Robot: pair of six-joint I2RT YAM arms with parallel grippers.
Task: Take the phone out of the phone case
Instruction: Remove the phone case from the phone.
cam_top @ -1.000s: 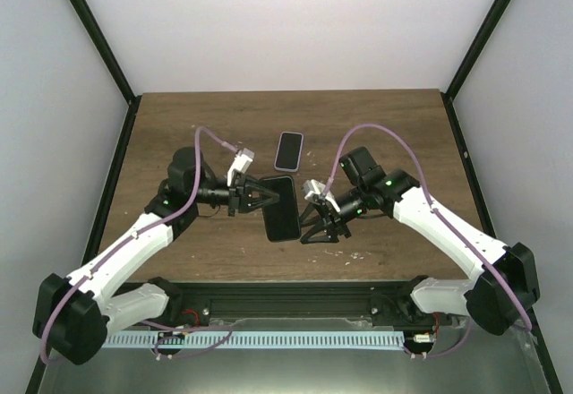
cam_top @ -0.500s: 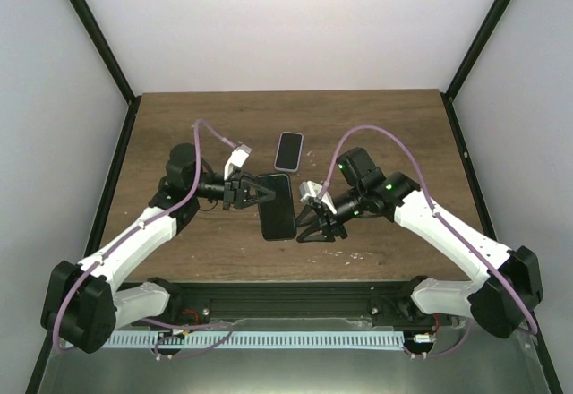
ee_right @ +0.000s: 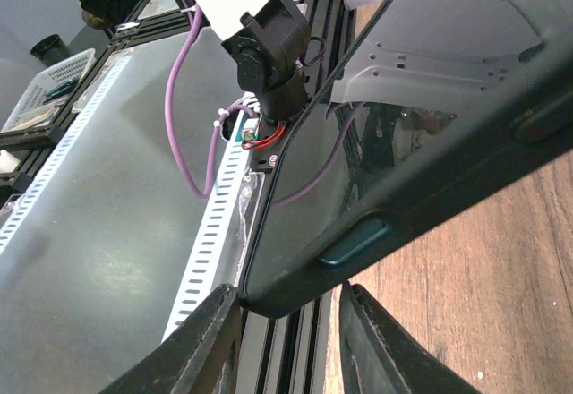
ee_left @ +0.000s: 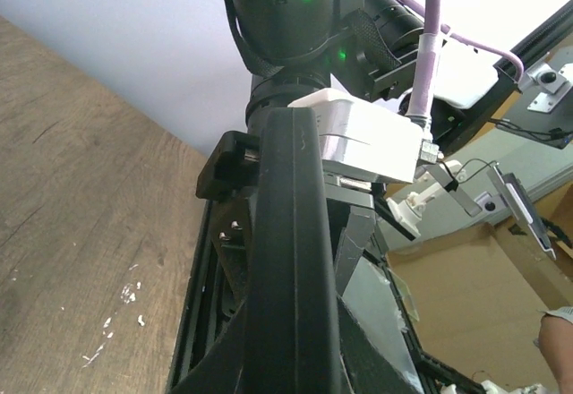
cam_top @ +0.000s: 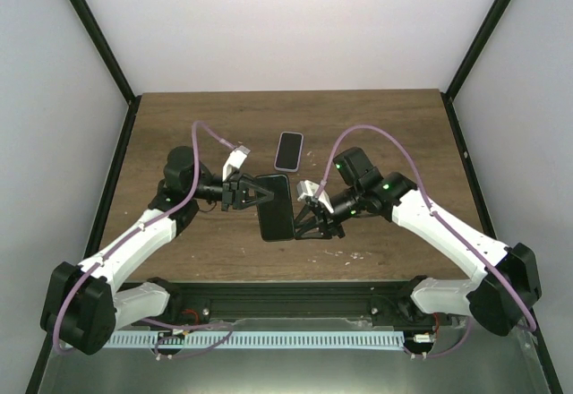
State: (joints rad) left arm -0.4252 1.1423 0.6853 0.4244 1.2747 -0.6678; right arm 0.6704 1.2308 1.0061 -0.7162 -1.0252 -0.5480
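Note:
The phone (cam_top: 288, 150) lies flat at the back middle of the table, black glass up, with the pale lilac-pink phone case (cam_top: 298, 152) showing as a thin rim around it. No gripper touches it. My left gripper (cam_top: 254, 192) is shut on the left edge of another, larger all-black phone (cam_top: 277, 208) and holds it over the table's middle. In the left wrist view this phone (ee_left: 291, 233) stands edge-on between the fingers (ee_left: 376, 358). My right gripper (cam_top: 302, 223) is open; its fingers (ee_right: 208, 345) straddle the black phone's near corner (ee_right: 376, 170) and are closing on it.
The wooden table (cam_top: 179, 125) has small white specks (cam_top: 358, 254) near the front right. A black rail (cam_top: 286, 300) runs along the near edge between the arm bases. Black frame posts stand at the back corners.
My left gripper has drawn the large black phone slightly left. My right gripper has moved left up to the phone's near right corner. The cased phone has not moved.

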